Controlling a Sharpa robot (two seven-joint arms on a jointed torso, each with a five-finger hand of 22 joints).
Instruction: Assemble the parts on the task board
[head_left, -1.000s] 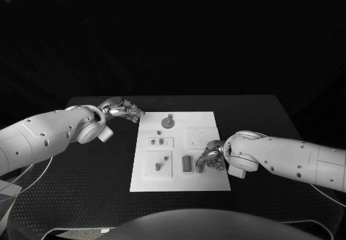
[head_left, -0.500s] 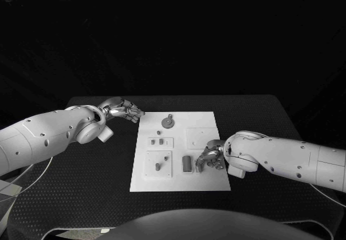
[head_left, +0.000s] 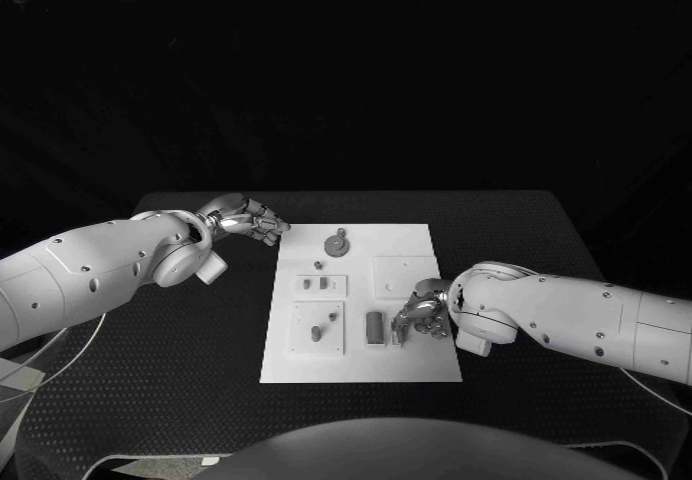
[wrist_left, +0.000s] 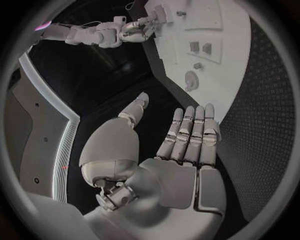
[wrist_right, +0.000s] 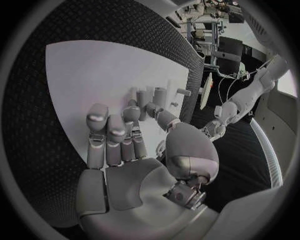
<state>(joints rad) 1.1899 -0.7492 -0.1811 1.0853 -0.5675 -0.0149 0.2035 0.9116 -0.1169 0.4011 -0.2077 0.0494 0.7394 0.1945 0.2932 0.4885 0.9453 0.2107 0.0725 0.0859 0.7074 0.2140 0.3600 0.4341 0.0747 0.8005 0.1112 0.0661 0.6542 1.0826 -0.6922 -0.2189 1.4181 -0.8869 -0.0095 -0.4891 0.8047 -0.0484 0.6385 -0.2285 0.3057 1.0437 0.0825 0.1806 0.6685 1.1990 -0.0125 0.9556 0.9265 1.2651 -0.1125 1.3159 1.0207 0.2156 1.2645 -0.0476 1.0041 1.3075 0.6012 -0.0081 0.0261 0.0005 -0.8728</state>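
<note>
Resting over the near right part of the white board (head_left: 361, 300), my right hand (head_left: 421, 312) has its silver fingers bent down beside a small upright block (head_left: 375, 326); whether they grip anything I cannot tell. The board is a smooth, flat rectangle in the middle of the counter (head_left: 173, 340), whose black surface has a fine dotted weave. My left hand (head_left: 248, 219) hovers by the board's far left corner, released, its fingers straight and side by side, the thumb apart. A round disc-shaped part (head_left: 336, 244) lies near the board's far edge. One square and one oblong raised plate (head_left: 320, 286) on the board's left side carry small dark pegs.
</note>
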